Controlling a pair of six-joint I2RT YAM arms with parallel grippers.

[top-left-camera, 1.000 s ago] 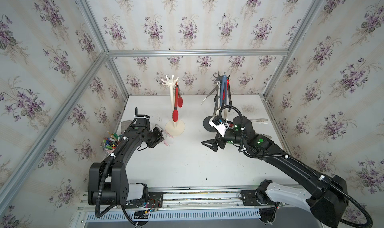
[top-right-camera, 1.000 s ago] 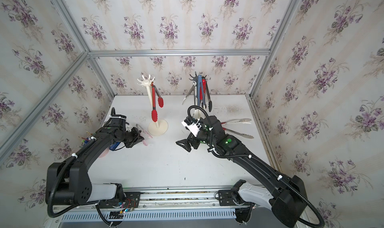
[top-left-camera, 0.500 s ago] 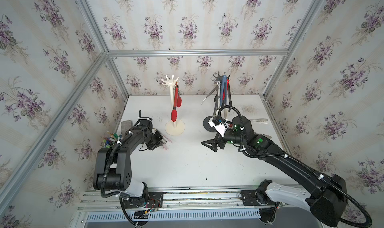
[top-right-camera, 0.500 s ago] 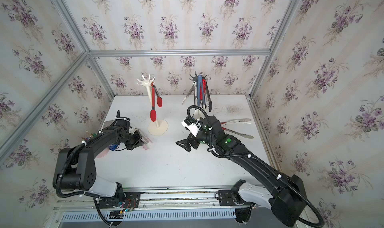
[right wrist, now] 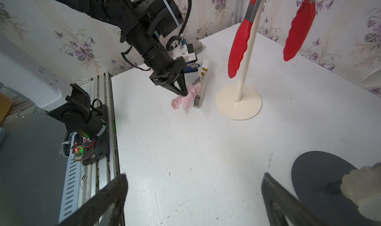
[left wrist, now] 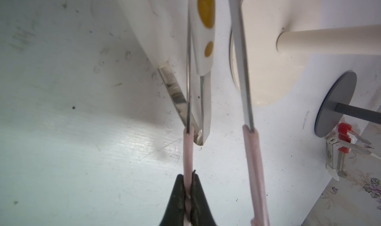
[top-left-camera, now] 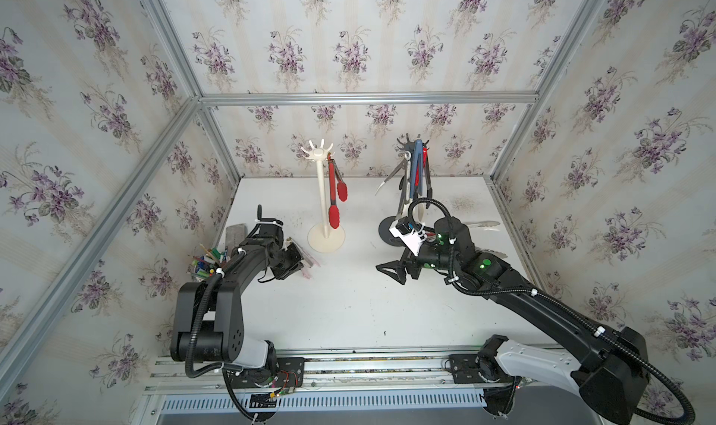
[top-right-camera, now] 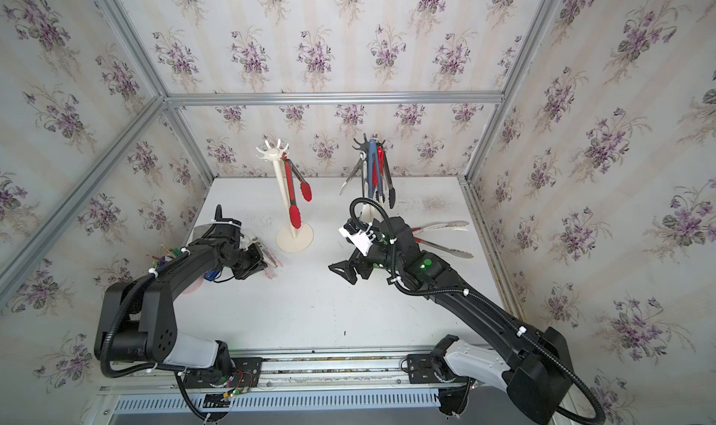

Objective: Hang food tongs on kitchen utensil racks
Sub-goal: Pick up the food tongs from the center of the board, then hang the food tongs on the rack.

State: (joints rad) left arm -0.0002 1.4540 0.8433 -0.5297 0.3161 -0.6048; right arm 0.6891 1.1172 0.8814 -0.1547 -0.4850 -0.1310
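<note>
Two arms are mounted on the rail (top-left-camera: pixel 368 365) at the near edge of the table (top-left-camera: pixel 348 307). The left arm (top-left-camera: pixel 232 272) is folded at the elbow and reached along the left edge, with the wrist bent downward. The left gripper (left wrist: pixel 188 196) is pointed at the table, and its fingers (left wrist: pixel 178 194) are clamped together on one arm of the pink tongs (right wrist: pixel 186 95); the other pink arm stands free beside it. Whether these tongs are lifted clear of the table cannot be told. One pair of white tongs (left wrist: pixel 203 25) with yellow spots is laid just beside them.

The right arm (top-left-camera: pixel 542 310) is stretched from the near right corner toward the middle of the table. The right gripper (top-left-camera: pixel 391 274) is held well above the table and turned toward the left edge, its fingers (right wrist: pixel 115 194) spread wide apart with nothing between them.

Farther back, two racks are stood side by side: the cream-white rack (top-left-camera: pixel 326 241) nearer the left edge, the dark grey rack (right wrist: pixel 313 173) nearer the right. One pair of red tongs (top-left-camera: pixel 334 206) is hung from a cream hook. A bunch of tongs (top-left-camera: pixel 416 167) is hung on the dark grey crown, at least three pairs; the exact count cannot be told. Two more pairs, steel tongs (top-right-camera: pixel 445 224) and red-handled tongs (top-right-camera: pixel 441 247), are laid flat near the right edge.
</note>
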